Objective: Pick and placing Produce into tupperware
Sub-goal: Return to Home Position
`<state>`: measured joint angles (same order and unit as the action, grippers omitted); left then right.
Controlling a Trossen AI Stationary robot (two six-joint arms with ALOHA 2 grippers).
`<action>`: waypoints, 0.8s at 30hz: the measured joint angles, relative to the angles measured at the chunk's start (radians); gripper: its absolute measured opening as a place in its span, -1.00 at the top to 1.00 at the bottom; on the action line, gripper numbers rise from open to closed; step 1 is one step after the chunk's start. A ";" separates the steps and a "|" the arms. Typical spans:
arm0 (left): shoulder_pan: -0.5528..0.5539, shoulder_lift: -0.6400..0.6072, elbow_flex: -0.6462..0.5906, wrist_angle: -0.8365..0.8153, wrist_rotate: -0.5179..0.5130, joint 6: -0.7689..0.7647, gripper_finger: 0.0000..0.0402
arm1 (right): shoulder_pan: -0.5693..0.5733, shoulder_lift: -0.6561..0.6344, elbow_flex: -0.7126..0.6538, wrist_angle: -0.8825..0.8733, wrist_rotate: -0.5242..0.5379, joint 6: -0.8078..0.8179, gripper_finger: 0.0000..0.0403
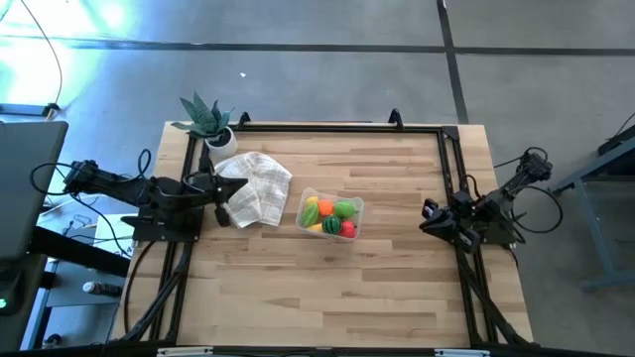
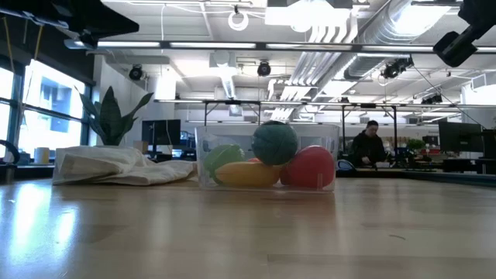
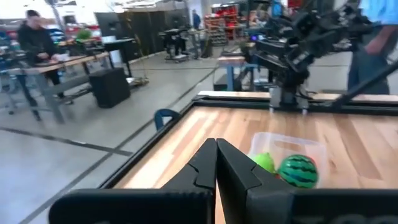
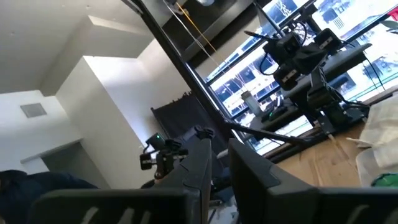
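- Homing looks nearly done: both arms sit drawn in at their own edges of the desk, well apart from the tupperware between them.
- Left hand: fingers pressed together, holding nothing. It is well above the cloth, so I would keep it high in any swing to avoid snagging the fabric.
- Right hand: a narrow gap between the fingers, also holding nothing, at the right edge. It can fold in without reaching inward.
- Slow moves are best, so the filled tupperware is not knocked.
- Tupperware: one, mid-desk, just right of the cloth.
- Produce inside: seven pieces, as far as I can tell: watermelon, one red, one orange, two green and two yellow fruit.
- None lies loose on the desk.
- Cloth: one. Plant: one, at the far left corner.
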<state>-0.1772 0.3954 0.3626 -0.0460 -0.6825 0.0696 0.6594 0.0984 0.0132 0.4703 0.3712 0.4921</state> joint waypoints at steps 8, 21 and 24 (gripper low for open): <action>0.000 -0.169 -0.020 -0.027 -0.027 0.048 1.00 | 0.000 0.000 0.000 -0.017 0.013 -0.003 0.77; 0.000 -0.254 -0.115 -0.056 -0.001 -0.003 1.00 | 0.000 0.000 0.000 -0.025 0.084 -0.124 0.77; 0.000 -0.294 -0.165 0.000 0.004 -0.012 1.00 | 0.000 0.000 0.001 -0.028 0.084 -0.108 0.77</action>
<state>-0.1772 0.1018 0.1980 -0.0463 -0.6783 0.0578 0.6590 0.0986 0.0139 0.4423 0.4553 0.3843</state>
